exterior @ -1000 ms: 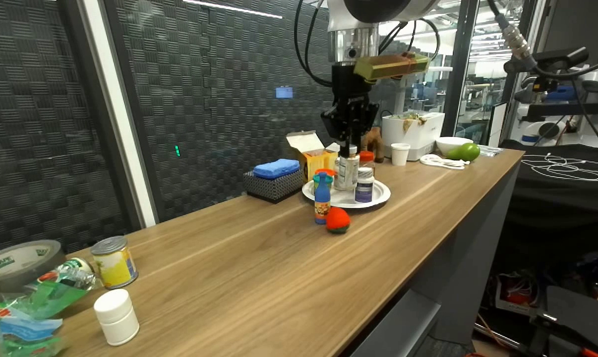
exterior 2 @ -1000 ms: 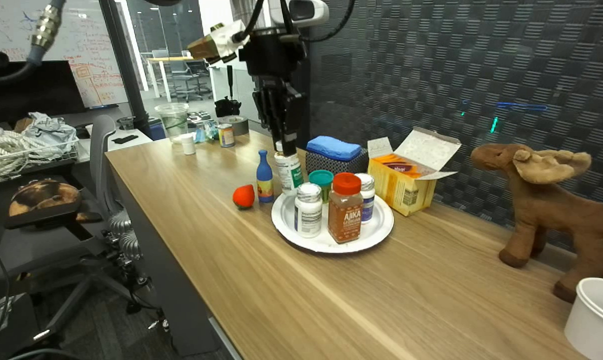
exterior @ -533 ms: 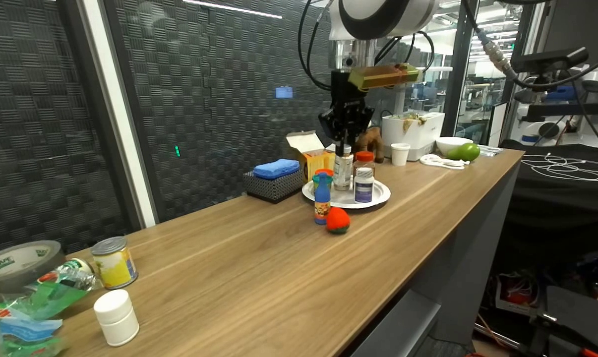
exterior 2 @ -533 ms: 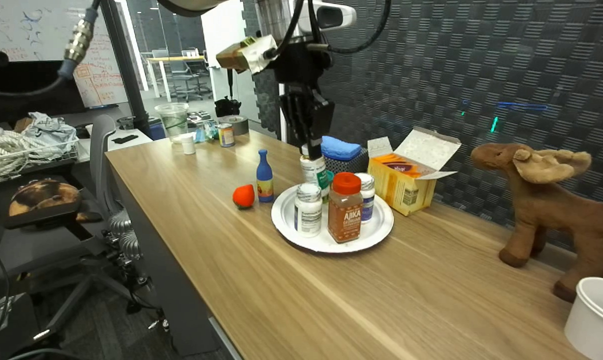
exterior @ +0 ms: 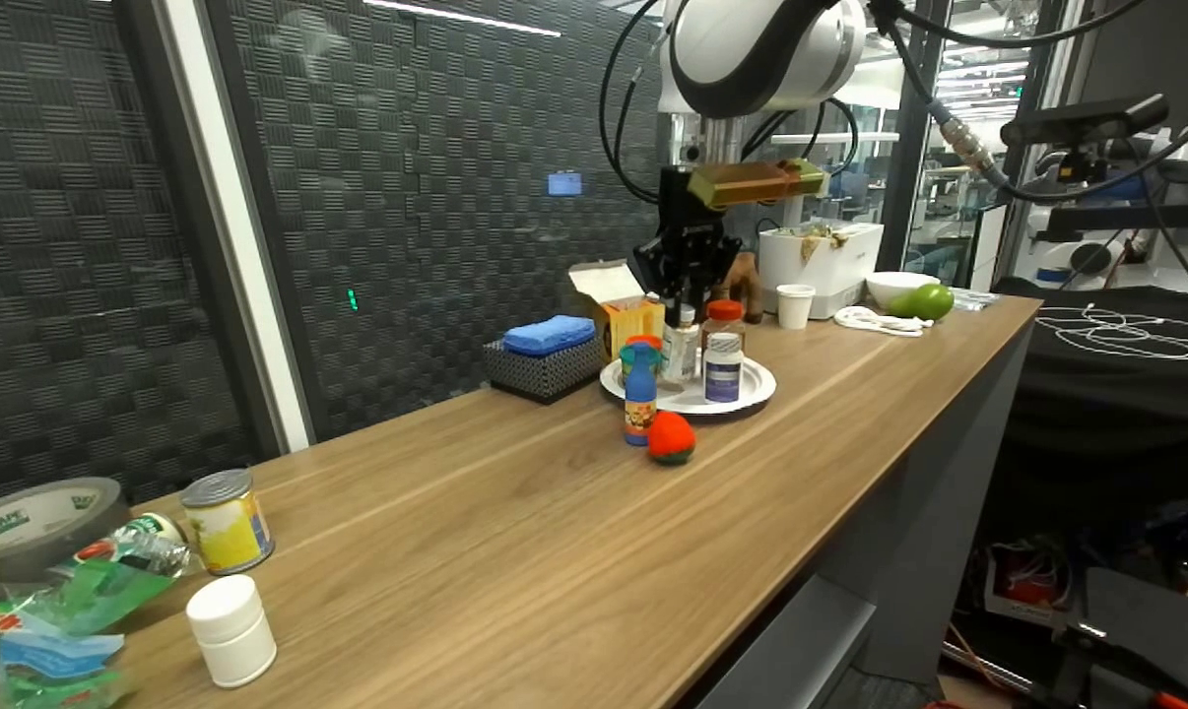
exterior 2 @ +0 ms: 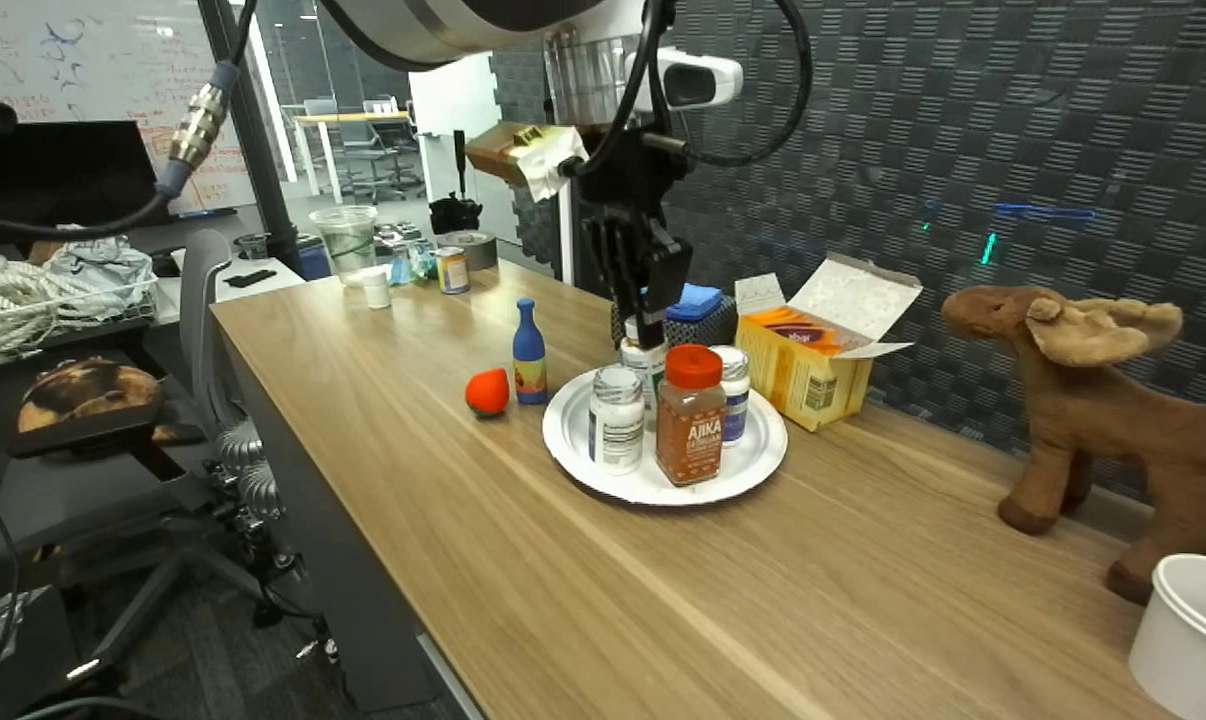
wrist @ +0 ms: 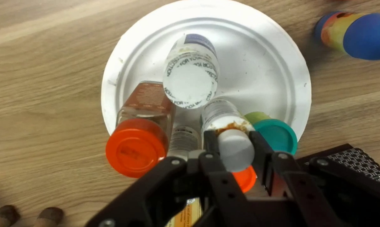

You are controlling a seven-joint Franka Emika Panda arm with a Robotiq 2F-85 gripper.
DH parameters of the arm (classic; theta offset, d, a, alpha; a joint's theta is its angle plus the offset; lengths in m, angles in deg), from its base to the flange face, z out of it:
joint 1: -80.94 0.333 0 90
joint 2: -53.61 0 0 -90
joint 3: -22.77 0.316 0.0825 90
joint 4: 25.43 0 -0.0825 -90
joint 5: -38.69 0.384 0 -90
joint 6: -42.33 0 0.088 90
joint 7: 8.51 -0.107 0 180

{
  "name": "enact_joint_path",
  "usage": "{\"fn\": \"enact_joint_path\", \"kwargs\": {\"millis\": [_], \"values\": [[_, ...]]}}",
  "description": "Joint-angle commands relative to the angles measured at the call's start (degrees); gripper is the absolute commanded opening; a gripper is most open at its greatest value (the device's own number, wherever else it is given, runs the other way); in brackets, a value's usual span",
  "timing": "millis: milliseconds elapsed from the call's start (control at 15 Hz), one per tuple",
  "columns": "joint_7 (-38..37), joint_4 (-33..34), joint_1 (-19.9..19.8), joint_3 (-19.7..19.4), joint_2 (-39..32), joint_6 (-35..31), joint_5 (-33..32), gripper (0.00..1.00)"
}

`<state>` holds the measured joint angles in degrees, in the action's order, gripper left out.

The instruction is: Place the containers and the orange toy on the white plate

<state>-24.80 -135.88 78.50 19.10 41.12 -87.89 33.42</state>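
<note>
My gripper (wrist: 233, 138) is shut on the cap of a tall white bottle (wrist: 220, 112), which hangs slightly tilted over the white plate (wrist: 278, 60); whether its base touches is hidden. Around it on the plate stand a white bottle with a bluish label (exterior: 722, 376), another white bottle (exterior 2: 734, 400), a red-lidded spice jar (exterior 2: 691, 425) and a teal-lidded green cup (wrist: 276, 135). An orange lid (wrist: 245, 179) shows below the held cap. On the table beside the plate sits the orange toy (exterior: 671, 438), next to a blue bottle (exterior 2: 529, 350).
Close behind the plate are an opened yellow box (exterior 2: 813, 375) and a dark patterned box (exterior: 545, 366) topped with a blue cloth (exterior: 550, 335). A plush moose (exterior 2: 1113, 400) and a white cup (exterior 2: 1188, 640) stand farther along. A plain white jar (exterior: 231, 630) is at the opposite end.
With the white bottle in its grip, my gripper has moved across the plate and come lower, in among the standing containers. The toy and the blue bottle have stayed where they were.
</note>
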Motion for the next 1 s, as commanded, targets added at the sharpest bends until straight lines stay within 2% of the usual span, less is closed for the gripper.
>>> {"fn": "enact_joint_path", "kwargs": {"millis": [0,200,267,333,400,467,733,800,933], "values": [[1.7,2.3,-0.3,-0.6,-1.4,0.4,1.2,0.08],[2.0,2.5,-0.6,-0.8,-1.9,0.6,1.2,0.08],[2.1,2.5,-0.7,-0.9,-2.0,0.6,1.4,0.16],[2.2,2.5,-0.7,-0.8,-1.8,0.7,1.5,0.55],[2.0,2.4,-0.7,-0.9,-1.4,0.8,1.4,0.57],[2.0,2.3,-0.6,-0.7,-0.9,0.9,1.7,0.62],[-0.2,1.3,0.7,-0.4,3.6,1.3,0.5,0.94],[-0.7,0.9,1.2,-0.1,4.9,1.4,0.4,0.99],[-1.3,0.2,2.0,0.7,6.9,1.6,0.8,1.0]]}}
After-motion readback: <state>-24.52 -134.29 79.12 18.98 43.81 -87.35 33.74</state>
